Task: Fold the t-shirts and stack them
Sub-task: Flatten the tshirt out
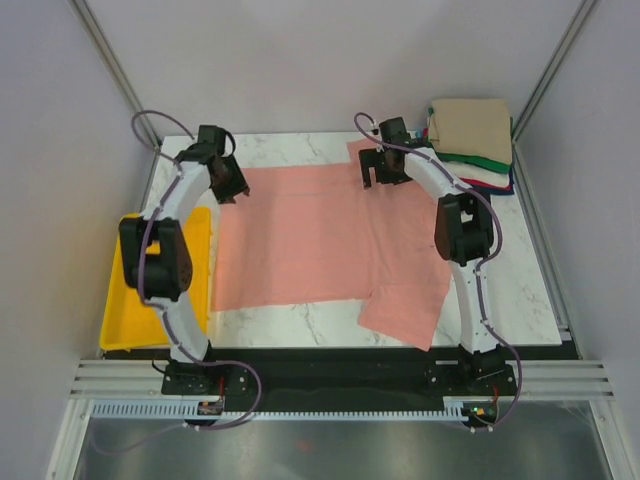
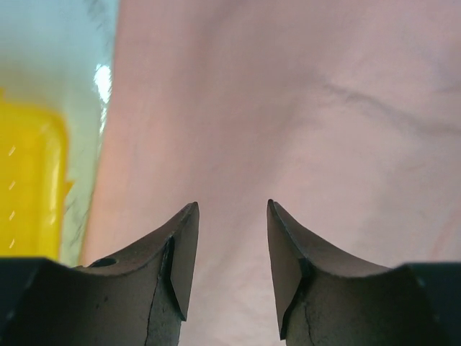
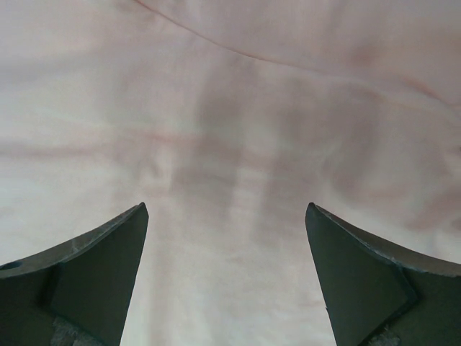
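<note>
A salmon-pink t-shirt (image 1: 320,235) lies spread flat on the marble table, one sleeve hanging toward the near right. It fills the left wrist view (image 2: 288,108) and the right wrist view (image 3: 230,108). My left gripper (image 1: 232,186) is open well above the shirt's far left corner; its jaws (image 2: 230,216) hold nothing. My right gripper (image 1: 380,172) is open over the far right part near the sleeve; its jaws (image 3: 226,216) stand wide apart and empty. A stack of folded shirts (image 1: 472,145) with a tan one on top sits at the far right corner.
A yellow plastic tray (image 1: 125,320) lies at the table's left edge, also in the left wrist view (image 2: 29,180). The cell's frame posts and grey walls close in the table at the back and sides.
</note>
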Action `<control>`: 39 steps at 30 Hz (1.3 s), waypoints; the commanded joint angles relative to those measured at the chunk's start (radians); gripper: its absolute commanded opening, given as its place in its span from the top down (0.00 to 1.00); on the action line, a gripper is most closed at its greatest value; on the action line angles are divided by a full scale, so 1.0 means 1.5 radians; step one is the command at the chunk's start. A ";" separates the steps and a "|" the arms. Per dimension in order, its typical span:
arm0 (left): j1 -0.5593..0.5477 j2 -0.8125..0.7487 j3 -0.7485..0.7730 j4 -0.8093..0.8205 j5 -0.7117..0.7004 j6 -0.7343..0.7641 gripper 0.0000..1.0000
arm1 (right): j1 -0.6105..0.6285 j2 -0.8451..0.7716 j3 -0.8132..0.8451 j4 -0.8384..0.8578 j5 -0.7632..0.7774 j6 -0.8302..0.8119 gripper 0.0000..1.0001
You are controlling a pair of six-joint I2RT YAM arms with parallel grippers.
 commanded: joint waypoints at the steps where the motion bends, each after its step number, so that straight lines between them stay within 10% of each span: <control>1: 0.000 -0.193 -0.159 0.063 -0.087 -0.048 0.50 | 0.004 -0.132 -0.047 0.027 -0.049 -0.002 0.02; 16: -0.068 -0.577 -0.679 0.062 -0.085 -0.189 0.55 | 0.081 -0.540 -0.578 0.208 -0.121 0.145 0.02; 39: -0.047 -0.614 -0.760 -0.046 -0.257 -0.385 0.54 | 0.104 -0.704 -0.786 0.222 -0.144 0.167 0.02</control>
